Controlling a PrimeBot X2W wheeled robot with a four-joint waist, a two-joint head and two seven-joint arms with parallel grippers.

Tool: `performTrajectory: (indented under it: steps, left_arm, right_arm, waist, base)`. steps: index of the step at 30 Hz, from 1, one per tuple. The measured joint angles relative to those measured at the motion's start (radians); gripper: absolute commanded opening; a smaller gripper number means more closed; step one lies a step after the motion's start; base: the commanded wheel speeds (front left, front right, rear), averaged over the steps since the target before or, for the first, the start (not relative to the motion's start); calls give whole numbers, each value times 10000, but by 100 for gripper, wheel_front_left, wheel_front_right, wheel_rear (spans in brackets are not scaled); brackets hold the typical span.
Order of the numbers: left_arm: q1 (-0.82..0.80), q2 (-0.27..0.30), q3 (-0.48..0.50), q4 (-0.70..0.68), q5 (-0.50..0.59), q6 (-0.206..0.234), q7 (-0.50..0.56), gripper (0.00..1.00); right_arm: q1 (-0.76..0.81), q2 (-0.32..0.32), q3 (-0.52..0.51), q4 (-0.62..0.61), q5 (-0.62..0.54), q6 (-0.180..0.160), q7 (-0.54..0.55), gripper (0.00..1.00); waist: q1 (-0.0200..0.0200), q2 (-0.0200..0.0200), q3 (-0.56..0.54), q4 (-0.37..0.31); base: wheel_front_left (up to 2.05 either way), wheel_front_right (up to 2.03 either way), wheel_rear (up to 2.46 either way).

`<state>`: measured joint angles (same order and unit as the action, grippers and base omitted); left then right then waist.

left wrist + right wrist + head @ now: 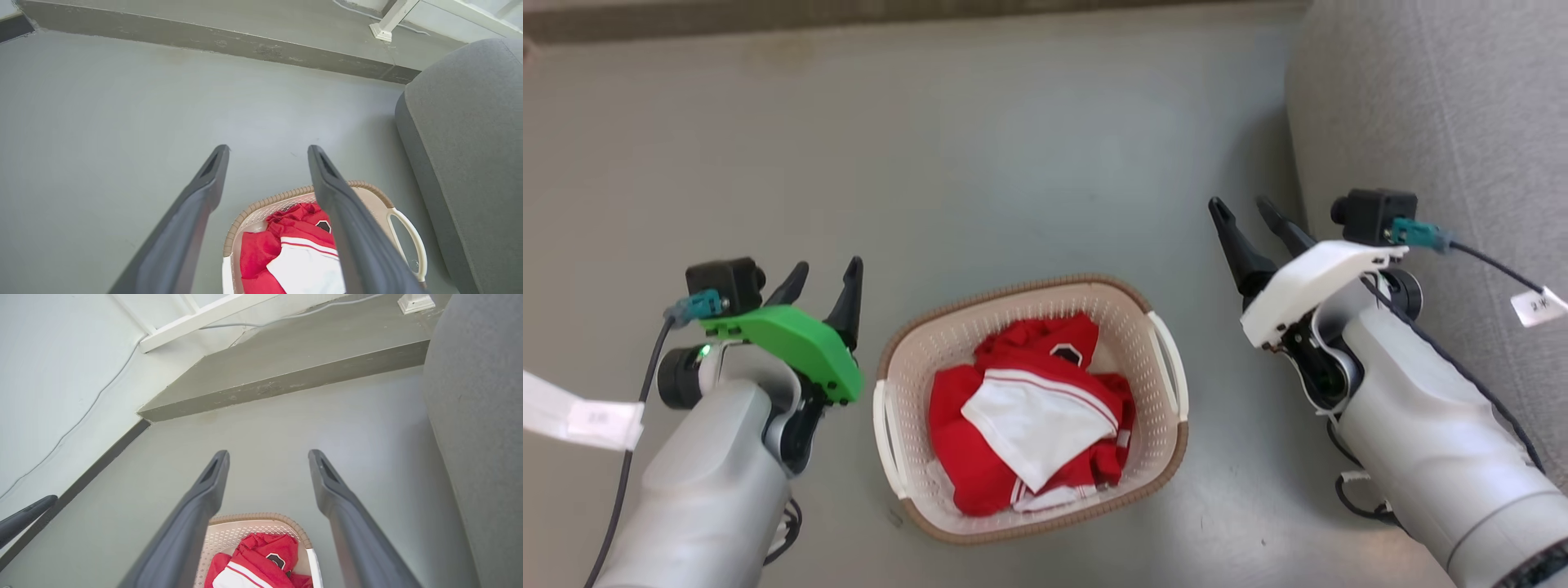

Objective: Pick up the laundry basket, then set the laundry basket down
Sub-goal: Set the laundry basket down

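Two grippers, both with jaws spread and empty, flank the laundry basket [1013, 287] on the grey floor [1013, 147].
Seen from the head view, the laundry basket stands upright at the lower centre of the frame, holding crumpled red and white clothes [1029, 408]. The left gripper [827, 273] hovers at lower left, near the laundry basket's side without touching it. The right gripper [1240, 206] hangs higher at the right, apart from the laundry basket, beside a grey upholstered seat [1437, 122].

Grey forearms [711, 482]; left tool [827, 264] green-shelled, right tool [1239, 202] white-shelled; dark fingers [846, 302]; black wrist cameras [723, 280].
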<state>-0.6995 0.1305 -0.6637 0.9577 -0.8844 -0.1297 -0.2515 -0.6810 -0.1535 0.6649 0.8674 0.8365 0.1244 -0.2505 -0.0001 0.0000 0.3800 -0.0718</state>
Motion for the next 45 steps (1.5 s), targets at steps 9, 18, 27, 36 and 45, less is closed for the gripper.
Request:
performTrajectory:
  steps: [9,18,27,36,45]
  left_arm:
    - [898,261,936,-1586,1001,334,-2,100]
    - [1713,449,1833,-3210,1931,683,-2,100]
    - [2790,343,3022,-4943,2805,1127,-4,100]
    - [3943,261,3720,-6073,3634,1229,-4,100]
    - [4502,63,4057,-6602,4144,1225,-2,100]
  right_arm:
    - [1012,-117,-1177,-1521,-961,-119,-2,100]
    - [1913,-224,-2197,-3045,-1925,-479,-12,100]
    - [2876,-349,-3340,-4592,-2940,-836,-12,100]
    - [3930,-36,-4002,-5737,-3737,-1018,-12,100]
    - [4483,79,-4349,-6253,-4220,-1072,-13,100]
  waist:
    - [0,0,-1187,-28]
    - [0,0,-1881,-26]
    - [0,0,-2248,-56]
    - [0,0,-2304,-64]
    - [0,0,-2275,-25]
  base:
    - [0,0,0]
    - [0,0,0]
    - [0,0,0]
    - [0,0,0]
    - [0,0,0]
